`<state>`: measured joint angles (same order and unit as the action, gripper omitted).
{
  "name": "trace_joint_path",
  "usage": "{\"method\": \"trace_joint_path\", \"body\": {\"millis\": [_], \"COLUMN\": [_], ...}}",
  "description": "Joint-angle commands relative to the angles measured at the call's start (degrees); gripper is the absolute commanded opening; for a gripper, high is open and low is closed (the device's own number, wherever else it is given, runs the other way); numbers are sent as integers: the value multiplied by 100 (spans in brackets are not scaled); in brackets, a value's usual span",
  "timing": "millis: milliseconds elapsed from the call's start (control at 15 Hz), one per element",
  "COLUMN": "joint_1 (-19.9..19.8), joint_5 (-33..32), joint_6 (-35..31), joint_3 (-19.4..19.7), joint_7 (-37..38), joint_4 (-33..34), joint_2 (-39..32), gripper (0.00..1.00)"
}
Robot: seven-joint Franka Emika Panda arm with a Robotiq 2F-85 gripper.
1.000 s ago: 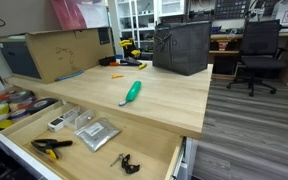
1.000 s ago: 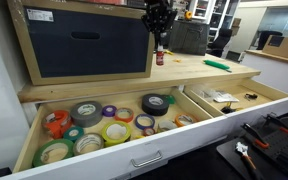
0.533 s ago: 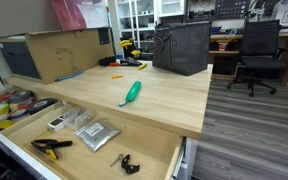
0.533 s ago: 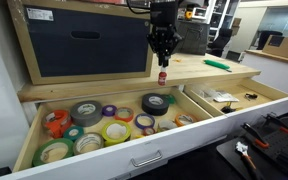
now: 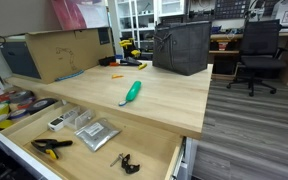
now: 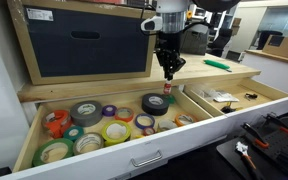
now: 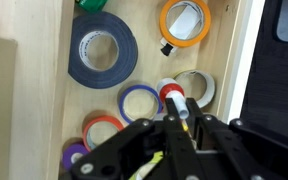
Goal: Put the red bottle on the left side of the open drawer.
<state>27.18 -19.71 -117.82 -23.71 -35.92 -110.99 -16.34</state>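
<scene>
Lowered red bottle [image 6: 168, 88]; slim, part pale.

Box [image 5: 59, 52]: cardboard, standing at the back of the desktop [image 5: 169, 100].
Teal tool [image 5: 131, 93]: lies flat on the desktop, well apart from the box.
Black bag [image 5: 181, 47]: upright at the desktop's far edge.
Chair [image 5: 256, 55]: black, on the floor beyond the desk.
Clamp [image 5: 50, 147]: yellow and black, flat, near silver packets [image 5: 96, 132].
Tape rolls: many, flat and close together, among them a grey roll [image 6: 85, 112], a yellow roll [image 6: 115, 131] and a black roll [image 6: 155, 102].
Wrist view: a big dark roll [image 7: 102, 52] near an orange roll [image 7: 185, 22], with a blue ring [image 7: 139, 103] lower down.
</scene>
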Motion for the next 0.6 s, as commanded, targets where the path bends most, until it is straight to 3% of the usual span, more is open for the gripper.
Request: {"method": "trace_joint_path", "body": {"millis": [0,400,467,533], "joint_1": [-153,-375,-282,-297], "joint_5": [-35,555,255,372], "joint_6": [-141,212,33,45], "joint_3": [46,-72,-1,-10], "joint_7": [331,24,215,158], "joint_4": [-209,73,33,65], "joint_2": [190,135,-19,-16], "gripper": [4,4,15,15]}}
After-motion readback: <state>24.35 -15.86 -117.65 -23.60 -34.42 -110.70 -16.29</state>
